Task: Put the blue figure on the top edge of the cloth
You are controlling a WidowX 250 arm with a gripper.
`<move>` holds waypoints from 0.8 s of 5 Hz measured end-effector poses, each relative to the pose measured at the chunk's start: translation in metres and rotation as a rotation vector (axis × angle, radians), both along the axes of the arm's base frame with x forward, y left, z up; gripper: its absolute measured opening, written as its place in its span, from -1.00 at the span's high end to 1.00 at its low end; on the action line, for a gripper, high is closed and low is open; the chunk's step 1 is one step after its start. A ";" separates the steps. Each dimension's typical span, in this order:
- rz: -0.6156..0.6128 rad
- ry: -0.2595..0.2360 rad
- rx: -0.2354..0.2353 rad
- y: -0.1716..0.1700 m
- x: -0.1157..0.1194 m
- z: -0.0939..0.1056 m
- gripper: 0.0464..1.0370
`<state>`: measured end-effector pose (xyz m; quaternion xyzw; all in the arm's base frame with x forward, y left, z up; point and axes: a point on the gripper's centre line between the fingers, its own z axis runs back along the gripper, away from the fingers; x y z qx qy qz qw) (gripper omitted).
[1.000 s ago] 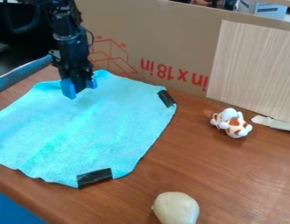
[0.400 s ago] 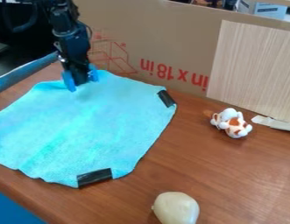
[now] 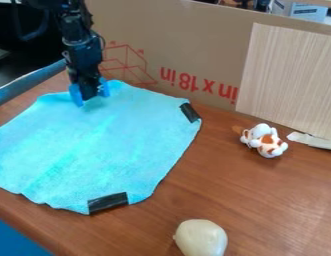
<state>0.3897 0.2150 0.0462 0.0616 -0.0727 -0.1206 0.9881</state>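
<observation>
Desk: one, brown, wood-grained (image 3: pixel 261 200), carrying everything near me.
Pale, rounded object: one (image 3: pixel 202 238), on the desk at the near edge of my view.
Black strips: two, one at the cloth's near edge (image 3: pixel 108 202), the other at its right corner.
Cloth: one, light blue (image 3: pixel 107 145), spread over the desk.
Toy: one, white with orange-brown patches (image 3: pixel 266 141), right of the cloth.
My claw: one (image 3: pixel 91 100), hanging down at the cloth's top edge; open or closed, I cannot tell.
Blue figure: I see blue at my claw's lower end, but cannot tell whether any of it is the figure.
Wood-grain panel: one (image 3: pixel 288 80), leaning against the cardboard.
Cardboard: one large sheet (image 3: pixel 194 35), with red print and a red line drawing.
</observation>
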 end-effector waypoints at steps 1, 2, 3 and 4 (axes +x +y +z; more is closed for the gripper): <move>-0.022 0.014 -0.004 -0.001 -0.001 -0.001 -0.19; -0.040 0.013 -0.034 -0.007 -0.003 -0.007 -0.75; -0.058 -0.021 -0.049 -0.015 -0.006 0.004 -0.93; -0.086 -0.063 -0.065 -0.029 -0.020 0.028 -0.93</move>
